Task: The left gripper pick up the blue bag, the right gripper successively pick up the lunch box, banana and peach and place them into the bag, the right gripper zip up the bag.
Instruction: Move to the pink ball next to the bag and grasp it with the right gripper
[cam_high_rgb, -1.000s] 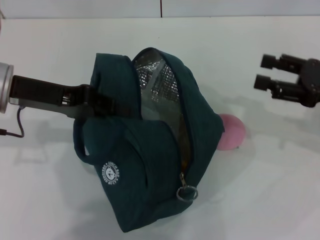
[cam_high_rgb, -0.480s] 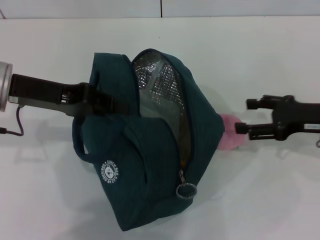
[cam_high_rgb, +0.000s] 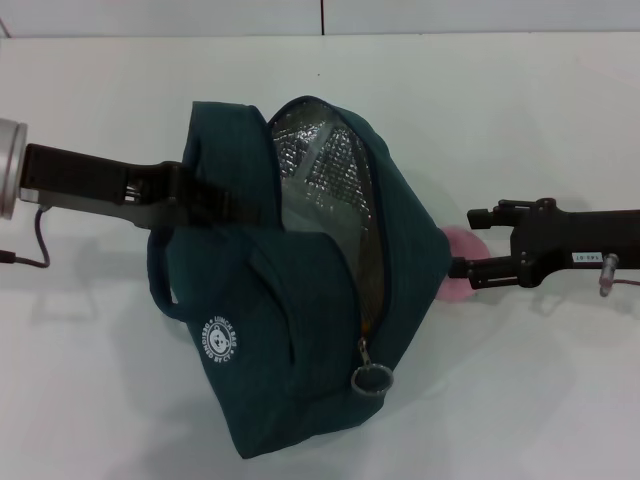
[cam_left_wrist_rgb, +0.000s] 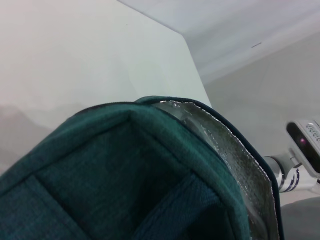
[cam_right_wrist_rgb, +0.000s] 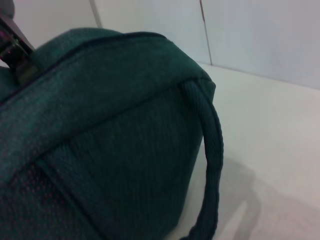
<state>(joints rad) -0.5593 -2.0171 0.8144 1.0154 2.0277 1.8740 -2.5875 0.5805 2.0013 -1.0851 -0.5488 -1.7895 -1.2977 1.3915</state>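
On the white table (cam_high_rgb: 540, 400), the bag (cam_high_rgb: 290, 330) is the biggest thing and serves as the landmark. It is dark teal rather than plainly blue, held up and tilted, its zip undone so the silver lining (cam_high_rgb: 325, 165) shows through the long mouth. It has barely shifted over the last second.

The left gripper (cam_high_rgb: 205, 200) reaches in from the bag's left side, closed on the fabric near the top edge, and it has kept that hold throughout. The left wrist view shows the bag's rim and lining close up.

The right gripper (cam_high_rgb: 468, 243) has changed most. A second ago it hung well to the right of the bag and higher, fingers apart. It has since come down and swung in to the bag's right side, and its two fingers now stand open at the peach (cam_high_rgb: 458, 262), one at its upper edge and one across its middle as the head view shows them. Whether they touch the fruit cannot be told.

The peach lies on the table just beside the bag's right flank, partly hidden behind it. No lunch box or banana is visible outside the bag, so they are probably inside already. The zip pull ring (cam_high_rgb: 372, 379) hangs at the bag's lower front, untouched.

By this reading, the peach pick is about to happen; closing, lifting and zipping remain.
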